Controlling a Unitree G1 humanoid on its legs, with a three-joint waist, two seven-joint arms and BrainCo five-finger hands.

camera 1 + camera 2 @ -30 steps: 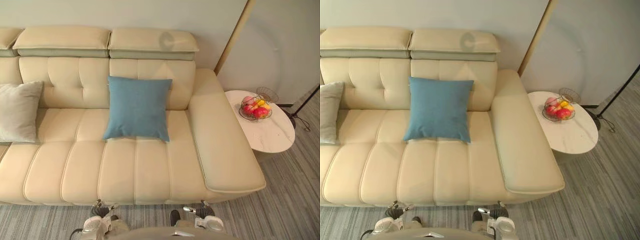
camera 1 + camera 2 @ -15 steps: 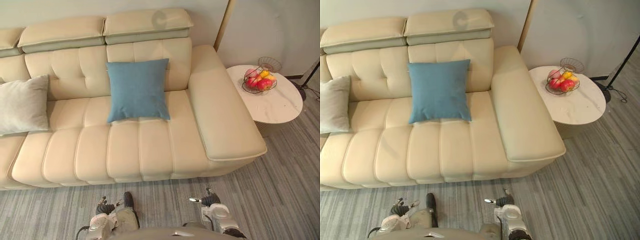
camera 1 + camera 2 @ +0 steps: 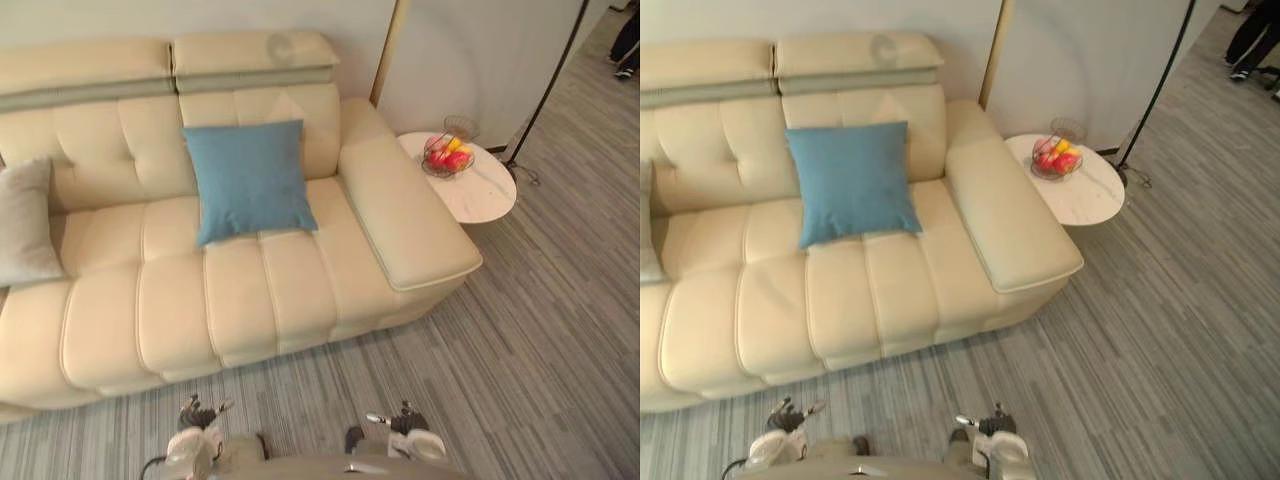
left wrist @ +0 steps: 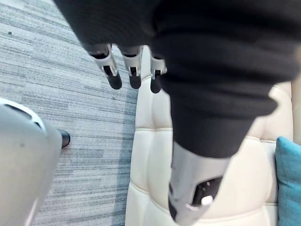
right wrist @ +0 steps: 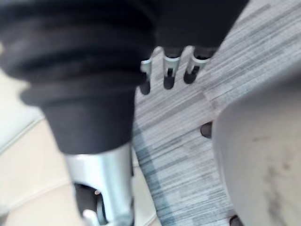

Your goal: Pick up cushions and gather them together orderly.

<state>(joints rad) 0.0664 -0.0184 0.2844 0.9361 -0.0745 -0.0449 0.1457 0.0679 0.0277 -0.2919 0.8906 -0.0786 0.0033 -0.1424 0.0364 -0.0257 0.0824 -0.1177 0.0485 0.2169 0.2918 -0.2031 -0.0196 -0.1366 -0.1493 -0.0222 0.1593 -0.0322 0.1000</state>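
Left wrist view: the left hand [image 4: 133,69] is seen hanging over the grey striped floor [image 3: 520,330] just in front of the sofa [image 3: 240,300], its fingers straight and apart with nothing between them. In the right wrist view the right hand [image 5: 168,71] is likewise found slack and empty above the floor. Neither cushion is touched by a hand. Further off, on the seat and leaned upright against the backrest, the blue cushion [image 3: 250,180] is placed near the armrest end of the sofa. The grey cushion [image 3: 25,225] is propped at the far left of the same seat, partly cut off by the edge of the left eye view. The two are kept well apart by a stretch of bare seat. From this the task is judged to be at its very start: nothing is picked up, nothing is gathered, and the whole job of carrying one cushion to the other and squaring them up is left to be done. Beyond the armrest a white side table [image 3: 480,195] with a fruit basket [image 3: 446,156] is seen, and a person's legs [image 3: 626,45] in the far corner. No label, brand or readable writing can be made out on the cushions, the sofa or the table.
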